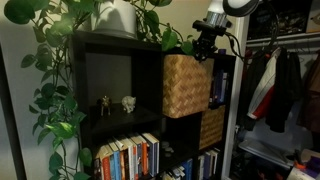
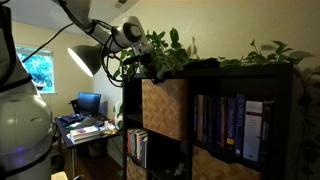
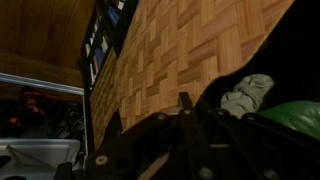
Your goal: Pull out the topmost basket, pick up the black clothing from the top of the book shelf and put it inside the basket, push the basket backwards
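Observation:
The woven basket (image 1: 187,85) sticks out forward from the top middle cubby of the dark book shelf (image 1: 100,60); it also shows in an exterior view (image 2: 165,108). My gripper (image 1: 205,47) sits at the basket's top front rim in both exterior views (image 2: 150,65). In the wrist view its fingers (image 3: 185,98) are closed together right on the rim, between the woven front (image 3: 190,45) and the dark inside. A dark lump, seemingly the black clothing (image 2: 205,65), lies on the shelf top behind the gripper. A pale crumpled item (image 3: 247,95) shows inside the dark area.
Leafy vines (image 1: 60,90) and a white pot (image 1: 118,18) crowd the shelf top. Books (image 1: 128,155) fill the lower cubbies, and two small figurines (image 1: 117,102) stand in the left cubby. A second basket (image 1: 211,127) sits below. Clothes (image 1: 280,85) hang beside the shelf. A desk with a monitor (image 2: 88,103) stands behind.

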Motion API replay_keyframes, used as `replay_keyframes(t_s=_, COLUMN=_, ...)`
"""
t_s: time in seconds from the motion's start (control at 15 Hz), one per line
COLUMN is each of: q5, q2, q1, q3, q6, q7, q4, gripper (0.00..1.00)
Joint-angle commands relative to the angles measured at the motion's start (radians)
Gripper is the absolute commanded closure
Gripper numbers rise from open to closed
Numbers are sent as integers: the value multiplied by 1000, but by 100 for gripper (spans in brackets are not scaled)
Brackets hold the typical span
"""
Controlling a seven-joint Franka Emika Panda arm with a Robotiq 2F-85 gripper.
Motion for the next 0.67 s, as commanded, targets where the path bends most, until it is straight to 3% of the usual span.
replay_keyframes(t_s=0.0, q5=27, q2=-63, q1=28, q3=-1, q6=-109, q7=-30, q4=-48, gripper=95)
replay_keyframes(t_s=0.27, q5=25, q2=-69, q1=36, q3=3, q6=-146, q7=-30, q4=-38, gripper=94)
replay_keyframes(t_s=0.33, q5=13, q2=-63, q1=31, q3=8, q6=-147, q7=-19, q4=-32, gripper=63)
replay_keyframes(t_s=0.4, q5=9, q2=-57, q1=29, q3=10, q6=-140, q7=-14, q4=-27, gripper=63)
replay_keyframes(t_s=0.6, q5=-10, q2=-37, q1=21, q3=18, q6=-102, q7=0, q4=-1, gripper=44)
